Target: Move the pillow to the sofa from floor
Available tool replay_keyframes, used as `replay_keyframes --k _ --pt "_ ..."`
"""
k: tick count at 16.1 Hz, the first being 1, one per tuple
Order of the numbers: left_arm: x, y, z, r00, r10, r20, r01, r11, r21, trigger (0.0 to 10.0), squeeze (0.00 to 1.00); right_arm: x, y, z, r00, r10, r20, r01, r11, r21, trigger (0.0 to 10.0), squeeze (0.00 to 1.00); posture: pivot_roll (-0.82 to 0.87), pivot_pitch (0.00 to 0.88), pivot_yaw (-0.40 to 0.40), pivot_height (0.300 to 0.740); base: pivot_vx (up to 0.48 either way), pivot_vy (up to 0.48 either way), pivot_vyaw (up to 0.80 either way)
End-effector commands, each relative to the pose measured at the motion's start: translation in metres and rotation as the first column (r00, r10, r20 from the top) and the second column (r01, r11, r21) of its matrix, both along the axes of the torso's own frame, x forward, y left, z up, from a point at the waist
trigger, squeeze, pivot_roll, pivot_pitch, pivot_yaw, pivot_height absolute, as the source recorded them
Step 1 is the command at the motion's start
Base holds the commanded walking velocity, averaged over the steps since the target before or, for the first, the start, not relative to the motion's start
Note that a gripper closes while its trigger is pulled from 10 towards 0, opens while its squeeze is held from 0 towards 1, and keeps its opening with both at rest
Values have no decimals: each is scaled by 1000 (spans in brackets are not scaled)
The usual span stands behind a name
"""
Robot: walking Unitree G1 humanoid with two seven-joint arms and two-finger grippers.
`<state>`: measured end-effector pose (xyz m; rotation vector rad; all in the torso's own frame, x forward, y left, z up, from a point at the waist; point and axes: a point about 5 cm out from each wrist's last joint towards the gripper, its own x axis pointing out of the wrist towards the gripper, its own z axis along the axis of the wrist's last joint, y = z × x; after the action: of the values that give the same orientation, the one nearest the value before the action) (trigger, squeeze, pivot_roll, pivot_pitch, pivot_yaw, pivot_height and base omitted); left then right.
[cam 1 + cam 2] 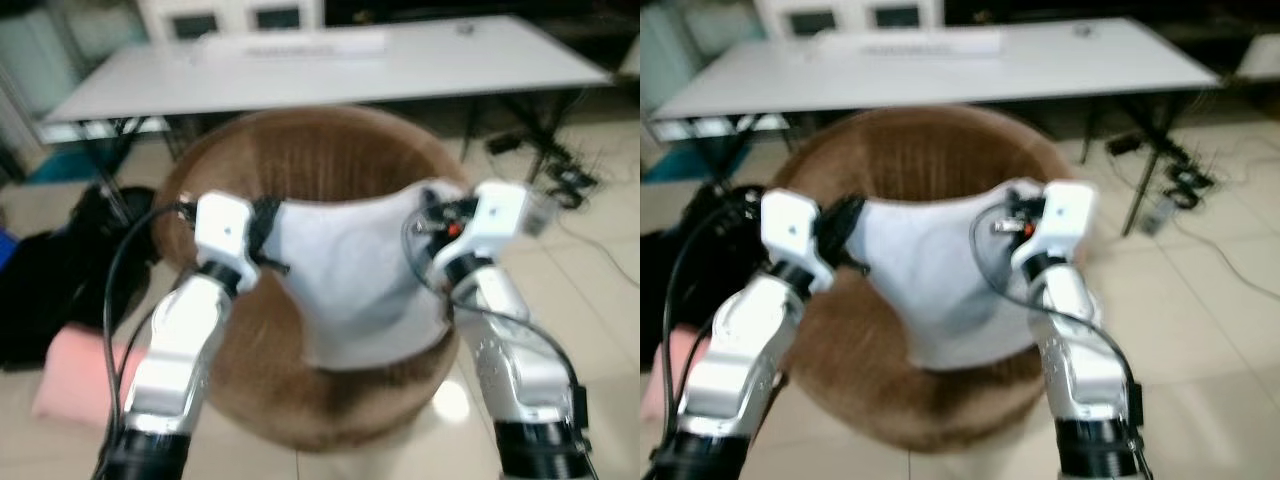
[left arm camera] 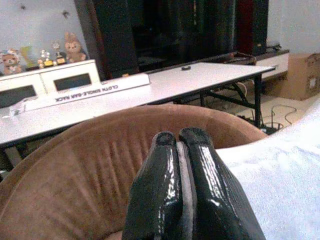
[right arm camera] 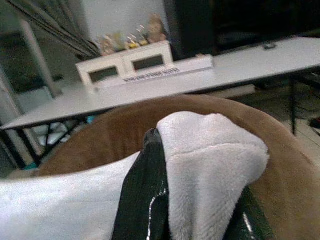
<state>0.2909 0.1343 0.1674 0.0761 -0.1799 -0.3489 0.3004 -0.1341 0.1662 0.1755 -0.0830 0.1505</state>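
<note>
White plush pillow (image 1: 350,285) stretched between your two grippers above the round brown sofa (image 1: 300,160), left gripper (image 2: 182,150) clamped on one corner, right gripper (image 3: 200,200) pinching the other, long white bench (image 1: 400,60) behind.

A room in a home, used partly as a workspace; a round brown tub sofa (image 1: 300,170) stands on a pale tiled floor (image 1: 590,300); behind it a long white folding worktop (image 1: 330,65), a white cabinet (image 2: 47,82) topped with plush toys (image 2: 72,45), and dark curtains (image 2: 190,25).
</note>
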Motion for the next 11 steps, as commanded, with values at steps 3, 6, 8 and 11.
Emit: replay_keyframes --k 3,6,8,11 --pt "1 -2 10 999 6 46 -5 1000 -14 10000 0 0 -12 3 999 -41 12 41 999 -8 10000 0 5 0 80 740 356 0 0" --pt "0 -1 10 999 11 44 -10 1000 -12 10000 0 0 -11 2 999 -37 9 37 999 -8 10000 0 7 0 80 740 358 0 0" --pt "0 0 11 999 14 47 -12 1000 -29 10000 0 1 -12 2 999 -32 5 32 999 -10 10000 0 7 0 80 740 150 0 0" --pt "-2 2 5 999 -10 33 9 999 34 10000 0 1 -13 1 1000 -29 0 29 999 -22 10000 0 8 0 78 740 0 0 0"
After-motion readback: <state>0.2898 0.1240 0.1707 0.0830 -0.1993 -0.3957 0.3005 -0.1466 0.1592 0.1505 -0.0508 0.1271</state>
